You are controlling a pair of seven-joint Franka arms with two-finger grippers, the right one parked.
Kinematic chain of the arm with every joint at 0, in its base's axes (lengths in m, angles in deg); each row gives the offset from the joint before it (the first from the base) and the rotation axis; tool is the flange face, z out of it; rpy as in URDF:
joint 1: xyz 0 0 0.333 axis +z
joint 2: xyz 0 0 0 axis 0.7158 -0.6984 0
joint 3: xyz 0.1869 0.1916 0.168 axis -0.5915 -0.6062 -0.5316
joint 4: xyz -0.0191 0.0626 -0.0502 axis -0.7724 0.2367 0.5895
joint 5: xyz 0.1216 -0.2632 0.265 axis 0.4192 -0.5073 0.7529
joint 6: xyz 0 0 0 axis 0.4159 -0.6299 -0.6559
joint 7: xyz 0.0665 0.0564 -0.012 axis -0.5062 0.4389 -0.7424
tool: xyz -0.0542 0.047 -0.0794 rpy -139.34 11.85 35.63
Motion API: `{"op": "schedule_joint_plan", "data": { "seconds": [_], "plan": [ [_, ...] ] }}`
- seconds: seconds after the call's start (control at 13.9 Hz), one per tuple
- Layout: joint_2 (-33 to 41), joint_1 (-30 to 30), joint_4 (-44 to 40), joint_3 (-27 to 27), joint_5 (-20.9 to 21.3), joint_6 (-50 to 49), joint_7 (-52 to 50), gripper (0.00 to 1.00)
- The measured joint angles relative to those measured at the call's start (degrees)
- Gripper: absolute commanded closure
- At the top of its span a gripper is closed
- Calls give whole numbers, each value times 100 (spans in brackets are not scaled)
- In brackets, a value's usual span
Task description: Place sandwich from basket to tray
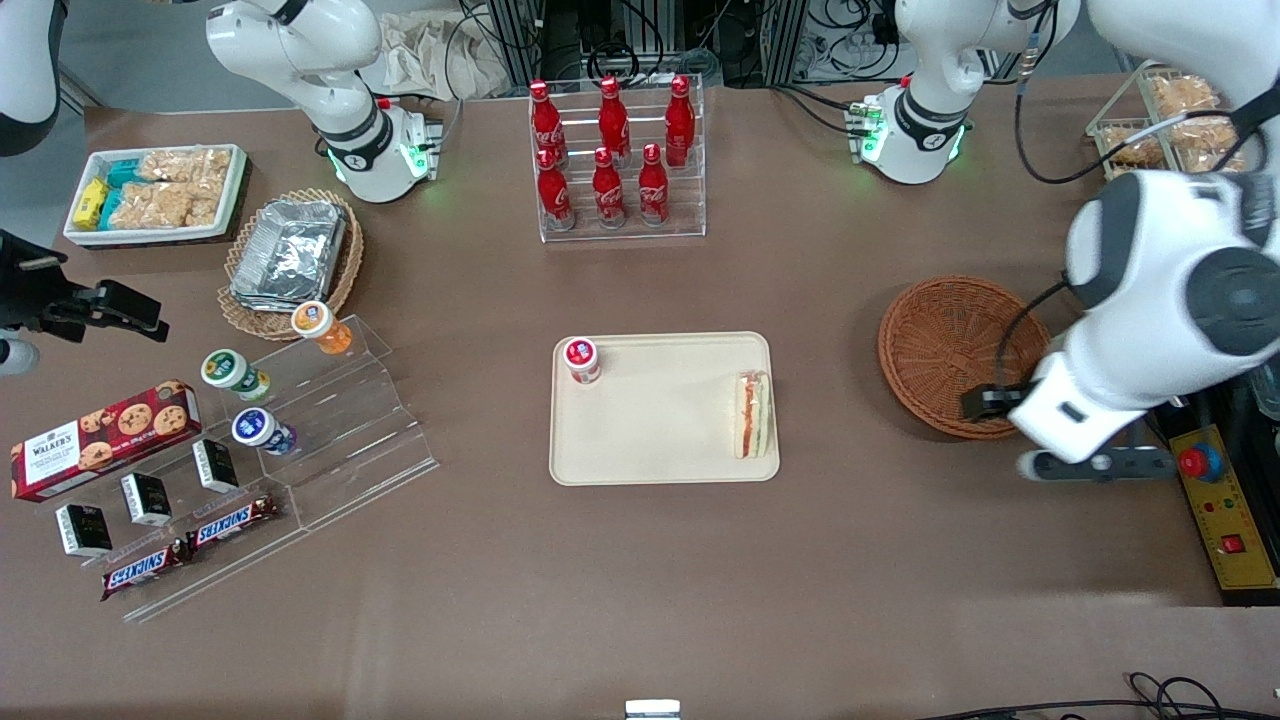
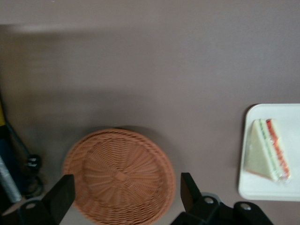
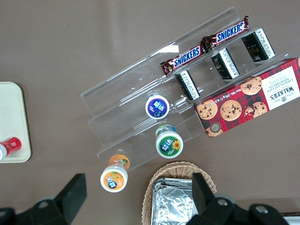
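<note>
The sandwich (image 1: 752,414) (image 2: 268,149), a pale wedge with orange and green filling, lies on the cream tray (image 1: 660,440) (image 2: 287,188) by the tray's edge that faces the basket. The round reddish-brown wicker basket (image 1: 945,350) (image 2: 119,176) holds nothing and stands toward the working arm's end of the table. My left gripper (image 1: 990,402) (image 2: 125,190) hangs above the basket's rim on the side nearer the front camera. It is open, with only the bare basket showing between its fingers (image 2: 187,188).
A small red-lidded cup (image 1: 581,358) stands on the tray's corner away from the sandwich. A rack of red bottles (image 1: 615,160) is farther from the camera than the tray. A yellow control box (image 1: 1225,510) lies beside the basket at the table's end.
</note>
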Motion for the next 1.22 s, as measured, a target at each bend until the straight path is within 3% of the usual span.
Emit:
{"op": "schedule_joint_plan", "data": {
  "seconds": [0.29, 1.22],
  "plan": [
    [360, 21, -11, -496, -124, -247, 845, 0],
    [627, -4, 19, -805, -147, -318, 925, 0]
  ]
}}
